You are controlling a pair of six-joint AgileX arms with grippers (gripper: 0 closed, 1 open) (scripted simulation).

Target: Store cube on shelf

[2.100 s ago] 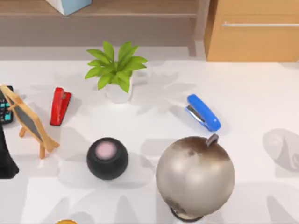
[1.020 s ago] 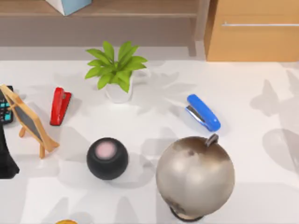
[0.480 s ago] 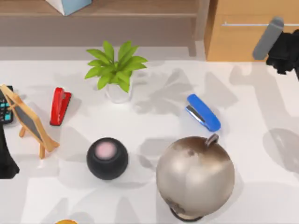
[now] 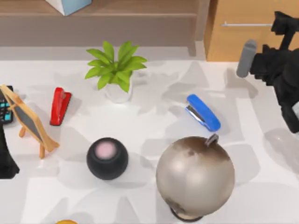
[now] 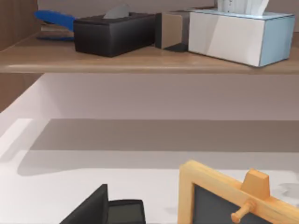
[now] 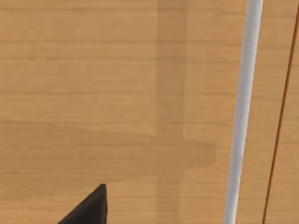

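- Right arm's gripper (image 4: 280,28) up by drawer cabinet (image 4: 252,42) at table's right rear; can't tell if fingers open or holding anything
- Cube not visible, whereabouts unknown
- Shelf (image 4: 140,9) w/o cube; task looks barely begun
- Left arm (image 4: 5,158) parked at left edge

A globe (image 4: 195,175) stood nearest, a blue stapler (image 4: 203,112) behind it, a potted plant (image 4: 117,70) and red stapler (image 4: 60,106) farther left.

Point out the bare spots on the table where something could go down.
Bare table lies right of the globe, below the right arm. Another patch sits between the plant and blue stapler. The left side is crowded: red stapler, chalkboard, black speaker.
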